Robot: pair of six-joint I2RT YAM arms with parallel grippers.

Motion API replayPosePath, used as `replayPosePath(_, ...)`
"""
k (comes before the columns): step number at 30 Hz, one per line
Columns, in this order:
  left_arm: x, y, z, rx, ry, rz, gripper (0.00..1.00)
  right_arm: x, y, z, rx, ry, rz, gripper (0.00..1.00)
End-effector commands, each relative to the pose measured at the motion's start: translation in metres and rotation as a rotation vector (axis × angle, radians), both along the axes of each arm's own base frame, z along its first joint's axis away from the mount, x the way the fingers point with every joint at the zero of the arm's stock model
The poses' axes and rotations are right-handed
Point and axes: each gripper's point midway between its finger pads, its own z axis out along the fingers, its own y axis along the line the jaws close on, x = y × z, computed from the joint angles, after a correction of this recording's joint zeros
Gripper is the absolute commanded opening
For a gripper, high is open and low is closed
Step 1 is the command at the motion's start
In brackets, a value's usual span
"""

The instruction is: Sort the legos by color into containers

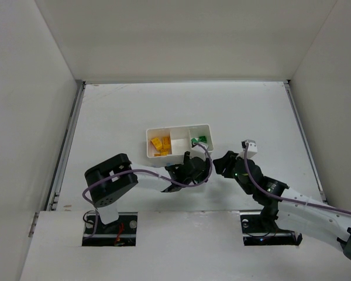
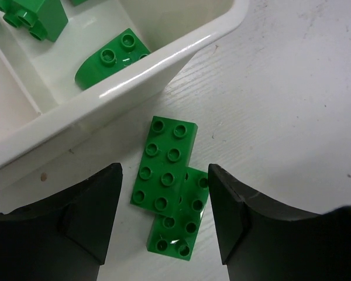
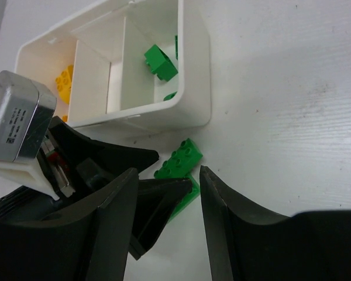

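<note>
Two green lego plates (image 2: 167, 164) lie overlapping on the table just outside the white tray's (image 2: 164, 64) right corner. My left gripper (image 2: 164, 196) is open, one finger on either side of them, apart from both. They also show in the right wrist view (image 3: 180, 159), just beyond my open, empty right gripper (image 3: 168, 175). The tray (image 1: 178, 126) holds yellow legos (image 1: 161, 145) in its left compartment and green legos (image 1: 199, 139) in its right one; the middle one looks empty. No light blue legos are in view.
The two grippers (image 1: 196, 170) (image 1: 223, 163) sit close together in front of the tray's near right corner. One of the left gripper's fingers (image 3: 155, 196) shows between my right fingers in the right wrist view. White walls enclose the table on three sides.
</note>
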Motion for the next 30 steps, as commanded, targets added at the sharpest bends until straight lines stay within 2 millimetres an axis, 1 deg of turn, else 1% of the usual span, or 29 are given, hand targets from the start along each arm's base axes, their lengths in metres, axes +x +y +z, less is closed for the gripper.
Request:
replayPosePath(1, 0.015, -0.018, 0.02, -0.067, -0.04, 0.01, 0.57, -0.002, -0.002, 0.0, 0.033, 0.005, -0.016, 0.52)
replayPosePath(4, 0.018, -0.019, 0.015, -0.067, -0.032, 0.012, 0.48, -0.004, -0.003, -0.005, 0.034, 0.015, -0.013, 0.52)
replayPosePath(7, 0.019, -0.018, 0.014, -0.072, -0.028, 0.023, 0.33, -0.004, -0.004, -0.005, 0.038, 0.018, -0.017, 0.52)
replayPosePath(9, 0.018, -0.014, 0.019, -0.083, -0.032, 0.031, 0.26, -0.004, -0.004, -0.005, 0.034, 0.019, -0.018, 0.52)
replayPosePath(11, 0.013, -0.012, 0.028, -0.103, -0.04, 0.029, 0.23, -0.004, -0.005, -0.007, 0.02, 0.026, -0.02, 0.52)
replayPosePath(15, 0.004, -0.005, 0.057, -0.155, -0.074, 0.03, 0.22, -0.004, -0.002, -0.013, -0.016, 0.058, -0.014, 0.55)
replayPosePath(18, 0.001, 0.002, 0.082, -0.211, -0.101, 0.034, 0.22, -0.007, 0.003, -0.023, -0.069, 0.1, 0.003, 0.58)
replayPosePath(22, 0.005, 0.011, 0.123, -0.303, -0.141, 0.066, 0.21, -0.017, 0.009, -0.037, -0.118, 0.149, 0.005, 0.6)
replayPosePath(24, 0.018, 0.014, 0.14, -0.331, -0.169, 0.092, 0.22, -0.02, 0.011, -0.041, -0.122, 0.159, 0.006, 0.6)
replayPosePath(26, 0.036, 0.015, 0.147, -0.326, -0.179, 0.12, 0.22, -0.023, 0.015, -0.044, -0.115, 0.174, 0.014, 0.6)
replayPosePath(28, 0.058, 0.013, 0.143, -0.292, -0.181, 0.146, 0.22, -0.027, 0.021, -0.047, -0.123, 0.185, 0.03, 0.6)
replayPosePath(29, 0.072, 0.01, 0.136, -0.266, -0.172, 0.16, 0.22, -0.028, 0.023, -0.048, -0.13, 0.189, 0.035, 0.62)
replayPosePath(30, 0.078, 0.007, 0.132, -0.254, -0.165, 0.163, 0.22, -0.029, 0.025, -0.05, -0.139, 0.198, 0.041, 0.65)
